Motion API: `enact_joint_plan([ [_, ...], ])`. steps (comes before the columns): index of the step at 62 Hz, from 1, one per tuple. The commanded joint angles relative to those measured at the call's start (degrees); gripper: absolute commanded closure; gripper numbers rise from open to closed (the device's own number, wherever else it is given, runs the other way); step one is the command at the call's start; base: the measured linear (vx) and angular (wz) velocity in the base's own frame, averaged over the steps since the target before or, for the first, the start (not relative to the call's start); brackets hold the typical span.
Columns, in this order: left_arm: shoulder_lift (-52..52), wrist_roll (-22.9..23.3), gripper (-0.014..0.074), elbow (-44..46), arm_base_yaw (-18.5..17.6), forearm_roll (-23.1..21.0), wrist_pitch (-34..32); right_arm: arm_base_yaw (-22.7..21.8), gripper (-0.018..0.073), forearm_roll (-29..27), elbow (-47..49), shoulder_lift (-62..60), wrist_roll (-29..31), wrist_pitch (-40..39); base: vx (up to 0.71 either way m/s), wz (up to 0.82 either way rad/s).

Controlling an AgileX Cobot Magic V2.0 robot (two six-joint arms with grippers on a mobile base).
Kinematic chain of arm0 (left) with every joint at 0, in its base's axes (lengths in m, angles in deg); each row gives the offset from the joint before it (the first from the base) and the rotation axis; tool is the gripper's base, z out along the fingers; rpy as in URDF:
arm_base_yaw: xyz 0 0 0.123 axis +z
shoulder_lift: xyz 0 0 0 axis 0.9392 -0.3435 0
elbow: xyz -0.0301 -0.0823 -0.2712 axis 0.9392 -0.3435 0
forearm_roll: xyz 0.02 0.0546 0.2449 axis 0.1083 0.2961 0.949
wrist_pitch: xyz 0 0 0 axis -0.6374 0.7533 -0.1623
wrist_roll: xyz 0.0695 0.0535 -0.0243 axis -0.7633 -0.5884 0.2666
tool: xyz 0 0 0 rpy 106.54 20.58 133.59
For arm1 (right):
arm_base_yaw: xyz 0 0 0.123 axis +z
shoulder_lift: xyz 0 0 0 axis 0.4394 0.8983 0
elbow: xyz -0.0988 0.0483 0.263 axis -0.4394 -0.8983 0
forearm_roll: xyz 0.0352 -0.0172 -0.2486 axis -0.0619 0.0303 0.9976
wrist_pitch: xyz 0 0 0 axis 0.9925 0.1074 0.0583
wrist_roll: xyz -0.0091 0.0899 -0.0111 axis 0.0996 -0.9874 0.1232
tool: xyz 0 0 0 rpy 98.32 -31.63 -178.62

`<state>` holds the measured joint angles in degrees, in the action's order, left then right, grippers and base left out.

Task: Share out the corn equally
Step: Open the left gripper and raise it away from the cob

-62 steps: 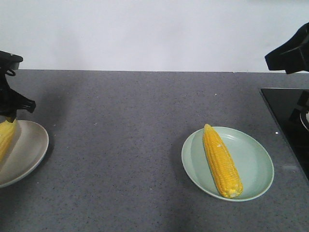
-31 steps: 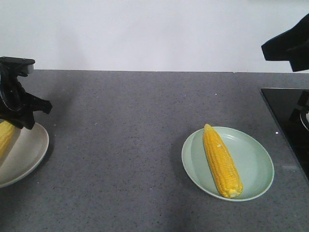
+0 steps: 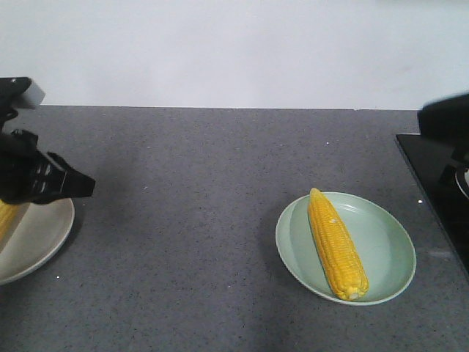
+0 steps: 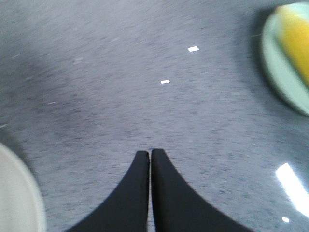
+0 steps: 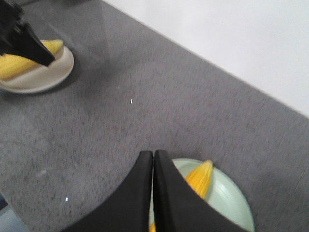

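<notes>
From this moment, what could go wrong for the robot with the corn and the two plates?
1. The left gripper is shut and empty, right beside the cream plate. A careless swing might knock the plate or the corn on it.
2. The cream plate lies partly outside the front view, so counting its cobs there could mislead; the split may end up unequal.
3. The right gripper, also shut, hangs over the green plate and could bump its cob when it descends.

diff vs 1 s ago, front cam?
The left hand rose off the beige plate and swung toward the middle of the counter, jaws shut and empty. The right hand, also shut, shifted a little at the frame's right edge. The corn on the green plate and the corn on the beige plate did not move.
</notes>
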<state>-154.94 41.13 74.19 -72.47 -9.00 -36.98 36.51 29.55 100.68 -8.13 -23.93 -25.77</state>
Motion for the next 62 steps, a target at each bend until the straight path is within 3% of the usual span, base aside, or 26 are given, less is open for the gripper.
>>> enact_joint_plan([
  [1,8.1,-9.7,0.0603,-8.0,0.0,-10.1,-5.8,-0.1,0.0564,-2.0,-9.7,-6.3,2.9,-9.3,0.00,0.00],
  [8,15.0,-17.6,0.0603,-18.0,0.0,-17.8,-10.3,-0.1,0.0564,-2.0,-22.2,-13.5,4.3,-16.0,0.00,0.00],
  [15,20.3,-22.0,0.0603,-24.7,0.0,-25.4,-13.5,-0.1,0.0564,-1.8,-30.2,-19.4,4.2,-20.0,0.00,0.00],
  [21,23.1,-24.3,0.0603,-27.2,0.0,-28.6,-15.0,-0.1,0.0564,-2.0,-34.7,-23.0,4.2,-22.4,0.00,0.00],
  [62,26.2,-24.3,0.0603,-27.4,0.0,-28.4,-15.1,-0.1,0.0564,-2.0,-36.1,-25.7,4.0,-21.7,0.00,0.00],
])
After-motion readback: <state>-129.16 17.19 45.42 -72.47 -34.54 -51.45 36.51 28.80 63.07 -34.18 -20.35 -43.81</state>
